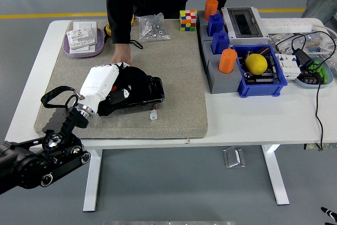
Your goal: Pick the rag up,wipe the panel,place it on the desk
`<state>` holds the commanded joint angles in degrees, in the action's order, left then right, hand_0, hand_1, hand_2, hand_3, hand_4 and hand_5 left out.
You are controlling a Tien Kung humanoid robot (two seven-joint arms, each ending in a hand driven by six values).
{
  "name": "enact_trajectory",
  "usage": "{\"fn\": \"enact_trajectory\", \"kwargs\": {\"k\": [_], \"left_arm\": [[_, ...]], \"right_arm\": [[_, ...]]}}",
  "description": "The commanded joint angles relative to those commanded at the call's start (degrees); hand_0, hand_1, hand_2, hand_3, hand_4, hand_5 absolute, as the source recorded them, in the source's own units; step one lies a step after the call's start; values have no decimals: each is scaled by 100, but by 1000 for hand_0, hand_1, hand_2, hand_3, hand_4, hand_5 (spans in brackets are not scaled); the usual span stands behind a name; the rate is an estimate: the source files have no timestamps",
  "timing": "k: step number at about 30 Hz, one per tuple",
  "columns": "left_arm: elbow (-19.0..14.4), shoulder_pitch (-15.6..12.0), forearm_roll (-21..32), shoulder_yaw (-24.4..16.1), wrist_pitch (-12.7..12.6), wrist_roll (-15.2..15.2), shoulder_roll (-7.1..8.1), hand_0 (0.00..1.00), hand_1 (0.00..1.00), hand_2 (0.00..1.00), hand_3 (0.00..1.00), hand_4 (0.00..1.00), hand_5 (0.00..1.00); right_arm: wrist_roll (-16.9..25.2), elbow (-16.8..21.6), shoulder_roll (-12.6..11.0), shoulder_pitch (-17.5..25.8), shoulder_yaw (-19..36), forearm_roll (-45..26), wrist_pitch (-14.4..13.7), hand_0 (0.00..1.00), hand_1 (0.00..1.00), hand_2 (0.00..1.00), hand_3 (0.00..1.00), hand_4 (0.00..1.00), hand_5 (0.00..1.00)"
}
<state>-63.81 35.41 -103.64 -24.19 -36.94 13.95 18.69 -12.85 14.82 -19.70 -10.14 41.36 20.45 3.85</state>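
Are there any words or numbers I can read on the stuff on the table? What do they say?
No text can be read here.
White packets on the purple tray: dark print, too small to read.
Grey box with a dark window: no readable label.
Clear bag of small parts: no readable print.
Rubik's cube: only coloured squares, no letters.
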Motion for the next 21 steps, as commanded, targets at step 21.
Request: {"fn": "enact_trajectory", "kwargs": {"k": [21], "left_arm": [[135,282,151,416,-4,31,-336,184,56,653,714,448,2]], "right_arm": [[-8,40,-48,-71,-111,10,10,772,620,711,639,998,572]]}}
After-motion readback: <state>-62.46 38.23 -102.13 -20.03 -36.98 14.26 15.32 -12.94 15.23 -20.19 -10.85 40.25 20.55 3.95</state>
